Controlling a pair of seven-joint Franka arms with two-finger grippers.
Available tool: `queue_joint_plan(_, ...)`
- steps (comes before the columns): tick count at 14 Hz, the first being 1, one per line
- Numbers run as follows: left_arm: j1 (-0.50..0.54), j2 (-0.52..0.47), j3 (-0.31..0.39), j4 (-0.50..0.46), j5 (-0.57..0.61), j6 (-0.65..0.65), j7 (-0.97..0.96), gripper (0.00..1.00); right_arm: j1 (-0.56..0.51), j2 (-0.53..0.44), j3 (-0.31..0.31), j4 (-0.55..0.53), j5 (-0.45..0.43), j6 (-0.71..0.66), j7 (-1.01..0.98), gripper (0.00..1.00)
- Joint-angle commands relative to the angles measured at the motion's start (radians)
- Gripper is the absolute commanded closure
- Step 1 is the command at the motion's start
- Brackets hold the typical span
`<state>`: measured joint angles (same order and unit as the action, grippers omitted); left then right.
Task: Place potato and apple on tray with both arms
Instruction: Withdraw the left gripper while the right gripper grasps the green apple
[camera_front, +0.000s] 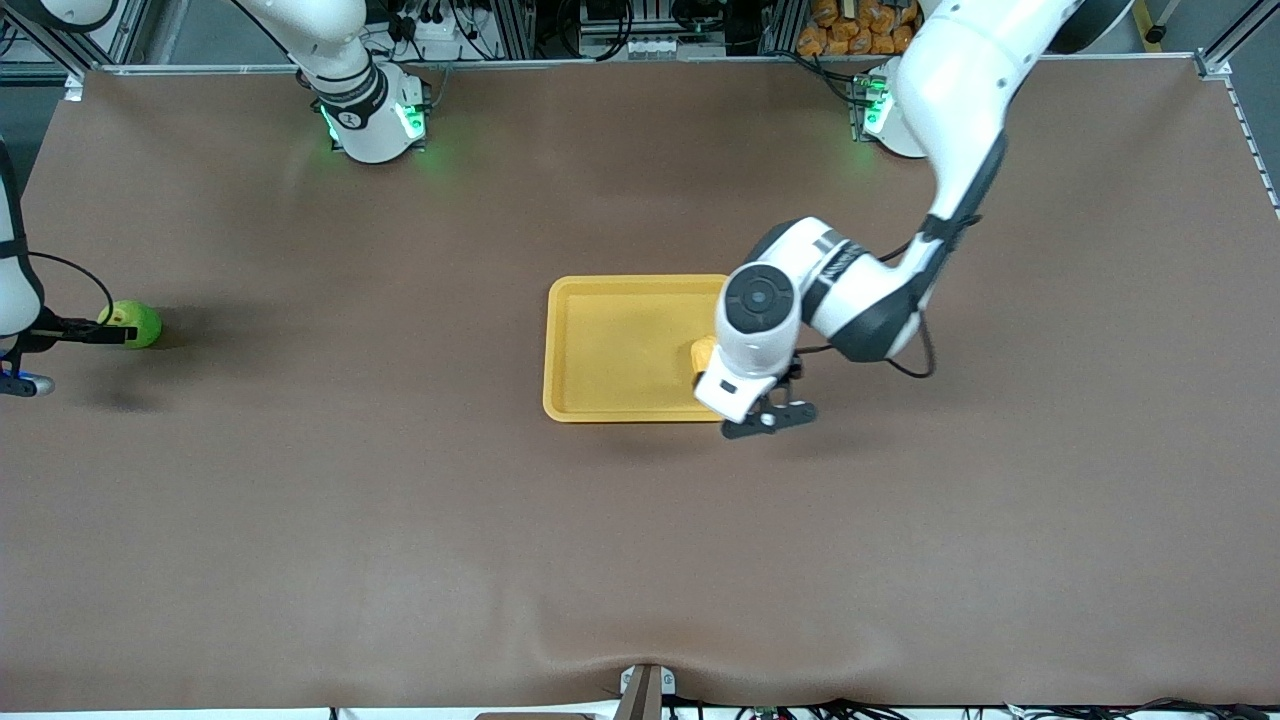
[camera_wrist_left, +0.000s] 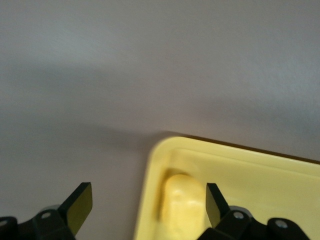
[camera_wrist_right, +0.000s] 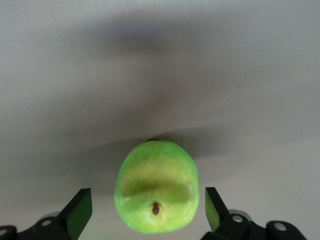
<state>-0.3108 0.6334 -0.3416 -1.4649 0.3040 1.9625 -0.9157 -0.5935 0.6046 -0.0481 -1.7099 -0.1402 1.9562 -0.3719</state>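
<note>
— While both arms are out, what's the count?
— One tray (camera_front: 610, 345) at frame centre, one potato (camera_front: 703, 352) lying in it under the left gripper (camera_front: 770, 418), fingers spread wide. One apple (camera_front: 138, 323) at the left edge of frame, on the table between the right gripper's (camera_wrist_right: 148, 210) parted fingers, untouched.

Green apple (camera_wrist_right: 156, 187); yellow potato (camera_wrist_left: 182, 205); yellow-orange tray (camera_front: 610, 345); brown table (camera_front: 640, 540).
</note>
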Motion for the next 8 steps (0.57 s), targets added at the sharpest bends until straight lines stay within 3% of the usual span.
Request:
queue_joint_plan(1, 0.083, -0.056, -0.011, 0.026, -0.087, -0.068, 0.096, 0.00, -0.034, -0.011, 0.021, -0.048, -0.025, 0.039, -0.001, 0.00)
queue_joint_plan(6, 0.208, -0.181, -0.008, 0.023, -0.144, -0.152, 0.222, 0.00, -0.048, -0.009, 0.021, -0.088, -0.025, 0.094, -0.002, 0.00)
queue_joint_plan(8, 0.219, -0.225, -0.004, 0.024, -0.143, -0.155, 0.225, 0.00, -0.049, -0.009, 0.021, -0.106, -0.027, 0.122, -0.008, 0.32)
